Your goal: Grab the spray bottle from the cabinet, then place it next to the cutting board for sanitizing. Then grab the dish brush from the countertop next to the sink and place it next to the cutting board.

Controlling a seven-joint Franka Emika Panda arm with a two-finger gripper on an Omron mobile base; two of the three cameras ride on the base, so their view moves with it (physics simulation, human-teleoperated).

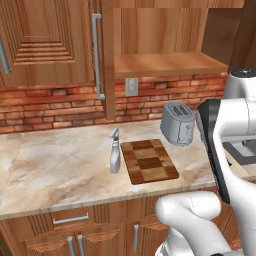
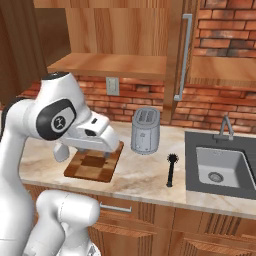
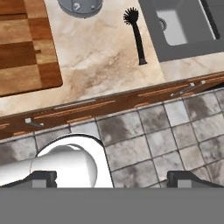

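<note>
The pale spray bottle (image 1: 115, 152) stands upright on the countertop (image 1: 60, 165), just left of the checkered cutting board (image 1: 149, 161) (image 2: 95, 162) (image 3: 24, 48). The black dish brush (image 2: 171, 170) (image 3: 136, 35) lies on the counter between the toaster and the sink (image 2: 220, 167) (image 3: 183, 26), bristles toward the wall. The cabinet (image 1: 165, 62) above has its door swung open and its shelf is bare. My gripper (image 2: 87, 146) (image 3: 116, 179) hovers in front of the counter, pointing down, open wide and holding nothing.
A silver toaster (image 1: 178, 123) (image 2: 145, 130) stands behind the board's right side. The faucet (image 2: 225, 127) rises behind the sink. The open cabinet door (image 1: 107, 50) juts out above the counter. Drawer fronts and tiled floor (image 3: 148, 140) lie below the counter edge.
</note>
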